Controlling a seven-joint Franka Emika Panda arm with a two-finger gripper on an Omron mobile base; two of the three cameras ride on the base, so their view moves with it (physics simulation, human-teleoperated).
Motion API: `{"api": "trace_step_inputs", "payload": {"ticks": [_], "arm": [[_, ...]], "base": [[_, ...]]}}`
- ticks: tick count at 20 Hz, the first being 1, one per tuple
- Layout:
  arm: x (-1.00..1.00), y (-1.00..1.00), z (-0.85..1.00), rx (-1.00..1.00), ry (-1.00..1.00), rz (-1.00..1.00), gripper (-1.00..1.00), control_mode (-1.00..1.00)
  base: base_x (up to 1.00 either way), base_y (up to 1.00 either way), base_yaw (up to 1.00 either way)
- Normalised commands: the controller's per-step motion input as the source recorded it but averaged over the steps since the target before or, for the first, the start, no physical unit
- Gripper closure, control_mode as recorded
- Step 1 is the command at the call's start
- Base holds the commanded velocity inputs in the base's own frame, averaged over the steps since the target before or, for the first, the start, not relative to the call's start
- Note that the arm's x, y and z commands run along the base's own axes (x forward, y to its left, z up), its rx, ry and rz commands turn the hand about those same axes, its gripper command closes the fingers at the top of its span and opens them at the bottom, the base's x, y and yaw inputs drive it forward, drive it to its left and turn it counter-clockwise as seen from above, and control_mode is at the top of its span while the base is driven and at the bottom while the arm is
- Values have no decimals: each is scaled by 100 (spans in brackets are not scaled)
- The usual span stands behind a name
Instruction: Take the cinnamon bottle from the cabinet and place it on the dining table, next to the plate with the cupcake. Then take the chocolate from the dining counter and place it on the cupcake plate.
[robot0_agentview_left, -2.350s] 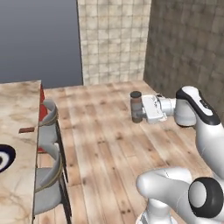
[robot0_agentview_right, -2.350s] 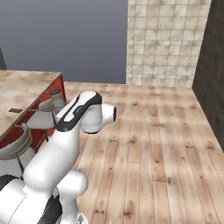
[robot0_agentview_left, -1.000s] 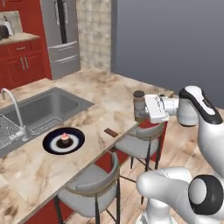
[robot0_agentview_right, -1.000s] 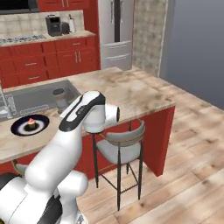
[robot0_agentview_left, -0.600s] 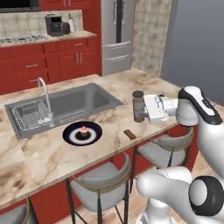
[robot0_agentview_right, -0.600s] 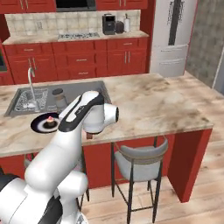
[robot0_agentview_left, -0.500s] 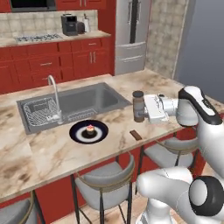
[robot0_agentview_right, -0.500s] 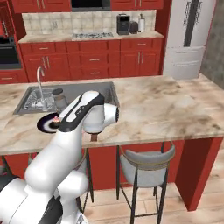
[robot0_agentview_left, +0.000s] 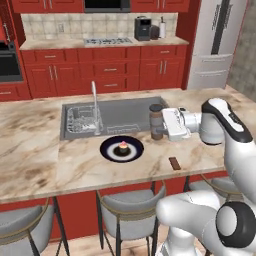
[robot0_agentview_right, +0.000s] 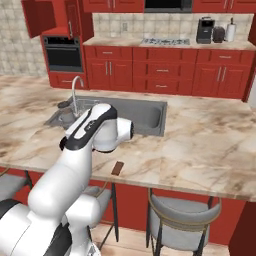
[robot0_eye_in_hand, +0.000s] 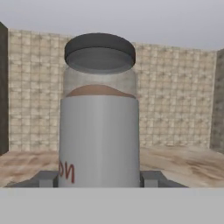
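Dining table (robot0_agentview_left: 40, 155), tool (robot0_agentview_left: 161, 124) gripping upright cinnamon bottle (robot0_agentview_left: 157, 121), above the top

A recessed grey steel sink (robot0_agentview_left: 125, 111) with a curved chrome faucet (robot0_agentview_left: 93, 98) holds a wire dish rack (robot0_agentview_left: 83, 119) in its left part (as seen in the left base view). Grey round-seated bar stools (robot0_agentview_left: 129, 205) stand below the near edge. Along the back wall run glossy red drawer units (robot0_agentview_left: 110, 71), a gas cooktop (robot0_agentview_left: 108, 41), a black coffee machine (robot0_agentview_left: 142, 28), a built-in black oven (robot0_agentview_right: 62, 54) and a tall stainless refrigerator (robot0_agentview_left: 215, 42).
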Motion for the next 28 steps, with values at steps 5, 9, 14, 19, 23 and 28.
{"api": "trace_step_inputs", "payload": {"ticks": [5, 9, 14, 19, 23, 28], "arm": [[0, 0, 0, 0, 0, 0, 100, 100], [0, 0, 0, 0, 0, 0, 100, 100], [0, 0, 0, 0, 0, 0, 100, 100], [0, 0, 0, 0, 0, 0, 100, 100], [57, -28, -24, 0, 17, 2, 100, -100], [60, -39, -31, 0, 11, 12, 100, -100]], "base": [[47, -12, 32], [0, 0, 0], [0, 0, 0], [18, -8, 1], [0, 0, 0], [0, 0, 0]]}}
